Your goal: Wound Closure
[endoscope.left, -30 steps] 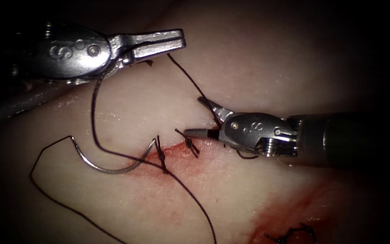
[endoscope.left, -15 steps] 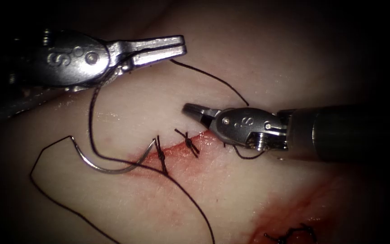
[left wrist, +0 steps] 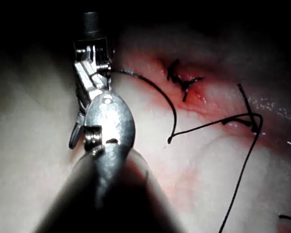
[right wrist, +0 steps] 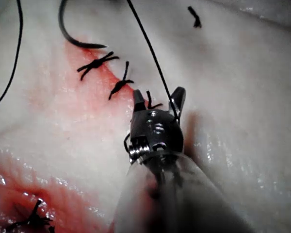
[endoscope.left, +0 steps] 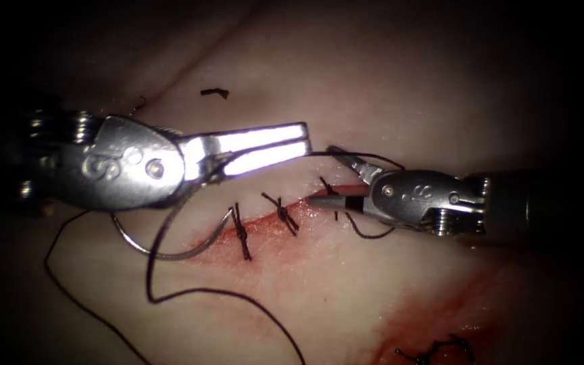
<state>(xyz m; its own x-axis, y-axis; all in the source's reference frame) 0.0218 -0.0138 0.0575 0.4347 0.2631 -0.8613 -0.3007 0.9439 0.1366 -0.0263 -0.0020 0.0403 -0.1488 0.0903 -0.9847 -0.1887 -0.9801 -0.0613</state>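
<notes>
While needle point(endoscope.left: 163, 251) lies free left, left jaws clamp thread point(endoscope.left: 190, 292); right jaws apparently apart

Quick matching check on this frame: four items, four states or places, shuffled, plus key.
1. left tool
2. right tool
3. needle
4. thread scrap

A. jaws open, at the right end of the cut
B. lies loose on the tissue left of the cut, held by neither tool
C. jaws shut on the thread
D. lies apart on the tissue, beyond the tools

Pairs: 1-C, 2-A, 3-B, 4-D
</notes>
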